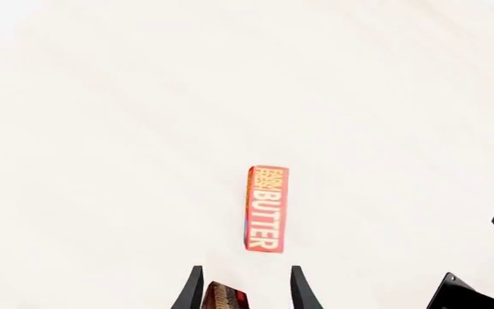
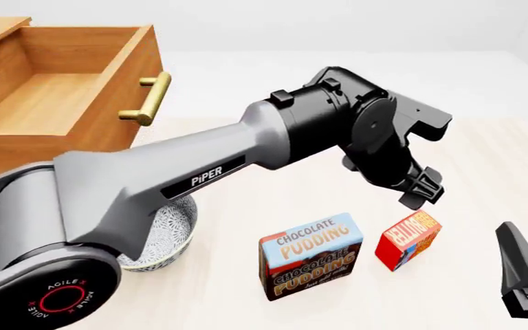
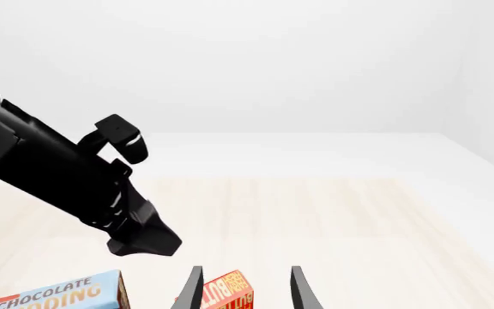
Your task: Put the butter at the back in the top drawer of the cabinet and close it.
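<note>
**Item: butter** (image 1: 267,208). Red box, lying flat on the table (image 1: 101,129), clear of both arms. It seems to sit beyond the pudding box (image 2: 312,256). The front camera cannot confirm this, because the left arm hides that ground.

**Near red box** (image 2: 408,240). Stands just beside the pudding box, on its right. Not the target.

**Left gripper** (image 1: 247,269). Fingers spread and empty, hanging above the near red box.

**Right gripper** (image 3: 245,269). Released, low, right of the pudding box.

**Top drawer** (image 2: 62,89) of the cabinet (image 2: 25,148). Pulled out, well left of the pudding box.

**Handling:** carry the left gripper past the near red box, centre it over the butter, span its narrow width, then descend.
</note>
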Controlling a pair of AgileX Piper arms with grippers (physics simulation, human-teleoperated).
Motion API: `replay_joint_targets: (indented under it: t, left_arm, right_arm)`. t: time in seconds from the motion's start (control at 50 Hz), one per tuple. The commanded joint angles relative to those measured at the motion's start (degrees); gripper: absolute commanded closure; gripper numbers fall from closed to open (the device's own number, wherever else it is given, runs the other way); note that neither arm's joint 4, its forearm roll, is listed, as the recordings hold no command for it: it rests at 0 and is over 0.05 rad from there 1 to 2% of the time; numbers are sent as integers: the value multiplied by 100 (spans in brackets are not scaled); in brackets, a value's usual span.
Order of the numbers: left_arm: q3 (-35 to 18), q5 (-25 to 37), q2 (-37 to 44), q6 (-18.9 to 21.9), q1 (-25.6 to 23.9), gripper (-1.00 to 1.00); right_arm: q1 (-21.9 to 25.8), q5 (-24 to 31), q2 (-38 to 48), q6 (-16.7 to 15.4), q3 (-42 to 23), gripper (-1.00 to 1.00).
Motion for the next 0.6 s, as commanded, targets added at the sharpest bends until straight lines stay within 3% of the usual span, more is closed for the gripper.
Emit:
replay_joint_targets:
  t: [0.02,0.6]
  left_arm:
    - [-78,20,101,-36,-38,-100]
    - [-612,203,662,-50,-148,-100]
  right_arm:
    - [0,0,0,0,0,-100]
    - [0,0,0,0,0,-100]
